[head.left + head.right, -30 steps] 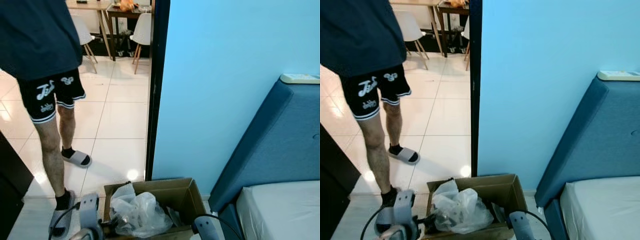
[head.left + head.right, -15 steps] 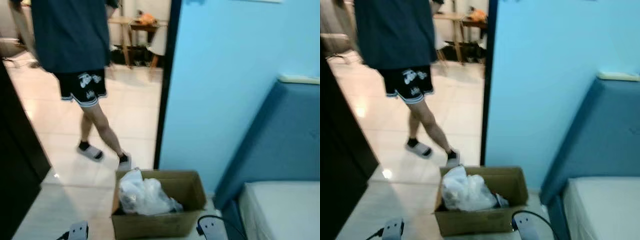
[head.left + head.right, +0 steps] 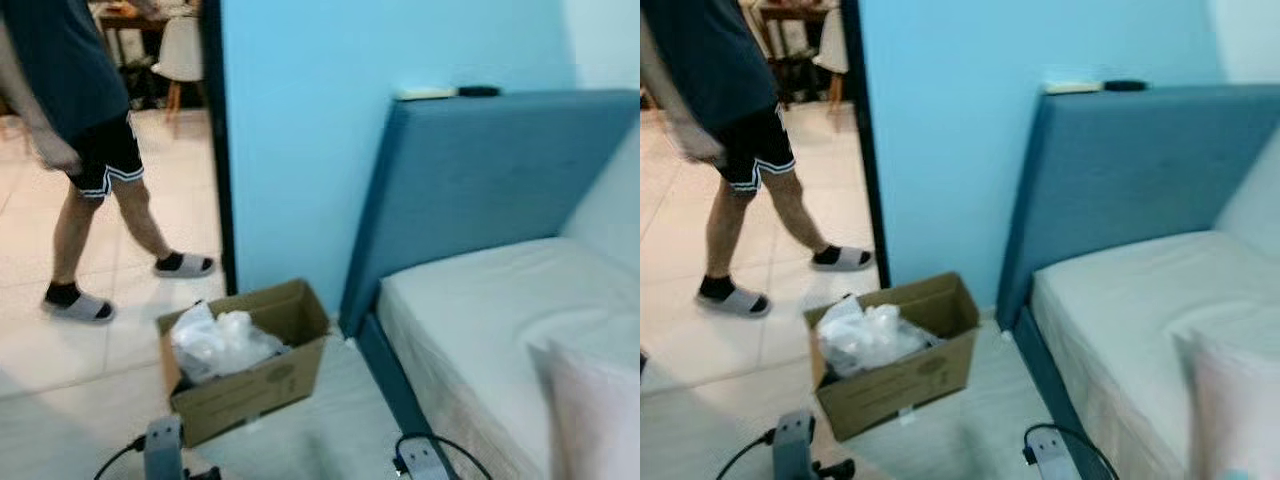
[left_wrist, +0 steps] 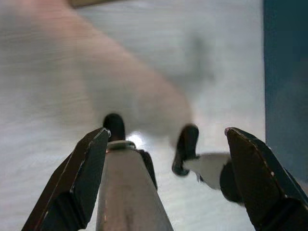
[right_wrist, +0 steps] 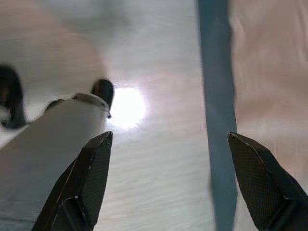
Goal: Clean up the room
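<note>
Both claws, left (image 4: 166,180) and right (image 5: 168,178), wide open, holding nothing, hanging low; ahead, cardboard box (image 3: 245,375) of soft, light, crinkly bags (image 3: 215,340), probably best grabbed by stiff rim.

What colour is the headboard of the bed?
Dark blue; the headboard shows best in the left eye view, against the lighter blue wall.
</note>
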Available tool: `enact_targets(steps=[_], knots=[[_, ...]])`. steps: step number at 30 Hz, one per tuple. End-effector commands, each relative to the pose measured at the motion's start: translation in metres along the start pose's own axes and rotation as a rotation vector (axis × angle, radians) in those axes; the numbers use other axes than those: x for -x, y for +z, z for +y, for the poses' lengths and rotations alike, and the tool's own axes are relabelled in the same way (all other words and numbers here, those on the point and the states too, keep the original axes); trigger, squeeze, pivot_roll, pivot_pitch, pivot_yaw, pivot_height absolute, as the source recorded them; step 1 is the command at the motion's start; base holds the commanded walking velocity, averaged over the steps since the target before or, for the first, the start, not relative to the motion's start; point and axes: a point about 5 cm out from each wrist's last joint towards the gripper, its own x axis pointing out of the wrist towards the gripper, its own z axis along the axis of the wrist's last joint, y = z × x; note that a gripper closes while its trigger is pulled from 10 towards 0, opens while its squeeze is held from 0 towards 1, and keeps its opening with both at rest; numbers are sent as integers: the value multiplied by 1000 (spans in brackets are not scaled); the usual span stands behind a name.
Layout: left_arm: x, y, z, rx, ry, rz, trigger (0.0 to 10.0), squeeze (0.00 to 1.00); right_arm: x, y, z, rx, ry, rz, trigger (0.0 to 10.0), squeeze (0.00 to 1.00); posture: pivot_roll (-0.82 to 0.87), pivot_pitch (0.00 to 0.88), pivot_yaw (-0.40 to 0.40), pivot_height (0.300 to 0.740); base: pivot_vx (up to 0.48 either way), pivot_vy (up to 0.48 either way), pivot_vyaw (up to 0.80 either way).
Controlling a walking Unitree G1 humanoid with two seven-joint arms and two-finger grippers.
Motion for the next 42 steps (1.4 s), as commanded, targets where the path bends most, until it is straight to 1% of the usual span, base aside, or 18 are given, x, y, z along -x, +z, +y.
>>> enact_targets(steps=[1,7,14,23,25,26,28,30,35,37,38,39,40,42], knots=[[0,0,2,-8,3,2,10000,0,0,-4,5,-6,9,18,10000,0,146,0,-83,740,0,0,-763],[0,4,1,-21,-2,-13,10000,0,0,-4,4,-8,7,17,10000,0,148,0,-81,740,0,0,-759],[1,4,2,-70,-7,-25,10000,0,0,-3,3,-16,-1,16,10000,0,153,0,-81,740,0,0,-757],[0,3,-1,-98,-27,-30,10000,0,0,-4,3,-12,-4,21,10000,0,152,0,-86,740,0,0,-756],[0,5,-2,-124,-32,-34,10000,0,0,-5,3,-12,-3,22,10000,0,151,0,-83,740,0,0,-756],[0,5,-2,-124,-32,-34,10000,0,0,-5,3,-12,-3,22,10000,0,151,0,-83,740,0,0,-756],[0,6,-2,-161,-40,-38,10000,0,0,-5,3,-13,-3,24,10000,0,152,0,-82,740,0,0,-756],[1,6,0,-181,-28,-38,10000,0,0,-6,4,-13,-2,27,10000,0,155,0,-81,740,0,0,-756],[1,5,3,-184,-4,-37,10000,0,0,-7,5,-12,0,29,10000,0,161,0,-79,740,0,0,-756],[1,7,2,-189,1,-43,10000,0,0,-7,6,-10,3,30,10000,0,162,0,-77,740,0,0,-756],[0,14,-2,-226,-9,-63,10000,0,0,-7,7,-13,7,30,10000,0,158,0,-76,740,0,0,-756],[0,14,-2,-226,-9,-63,10000,0,0,-7,7,-13,7,30,10000,0,158,0,-76,740,0,0,-756],[-1,18,-4,-251,-19,-74,10000,0,0,-7,8,-16,9,30,10000,0,157,0,-78,740,0,0,-756],[-2,36,-14,-373,-79,-123,10000,0,0,-6,9,-18,12,26,10000,0,162,0,-94,740,0,0,-756]])
